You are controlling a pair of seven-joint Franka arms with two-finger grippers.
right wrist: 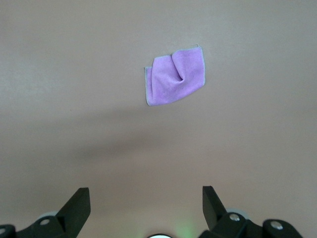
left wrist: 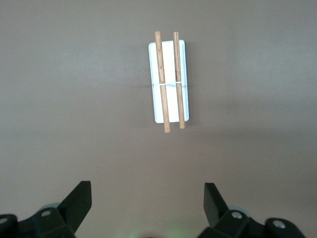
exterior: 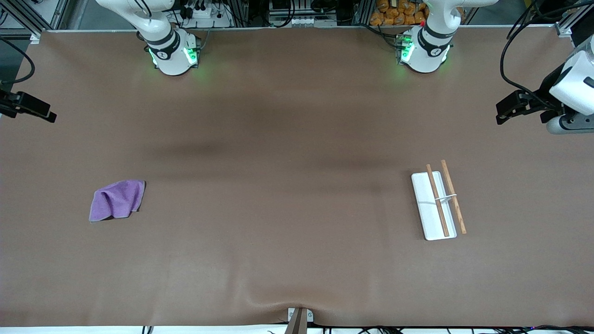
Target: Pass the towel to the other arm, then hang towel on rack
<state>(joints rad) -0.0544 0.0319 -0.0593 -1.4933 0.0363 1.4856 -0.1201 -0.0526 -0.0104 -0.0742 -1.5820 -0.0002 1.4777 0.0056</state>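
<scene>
The purple towel [exterior: 117, 199] [right wrist: 176, 75] lies crumpled on the brown table toward the right arm's end. The rack [exterior: 424, 204] [left wrist: 170, 59], a white base with two wooden rods, rests toward the left arm's end. My right gripper [exterior: 46, 113] [right wrist: 146, 198] hangs open and empty at the table's edge, well away from the towel. Over the table's other end, my left gripper [exterior: 501, 113] [left wrist: 147, 198] is likewise open and empty, apart from the rack.
A brown mat [exterior: 297, 139] covers the table. Both arm bases [exterior: 174, 53] [exterior: 424, 51] stand along the edge farthest from the front camera. A small bracket [exterior: 299, 317] sits at the nearest edge.
</scene>
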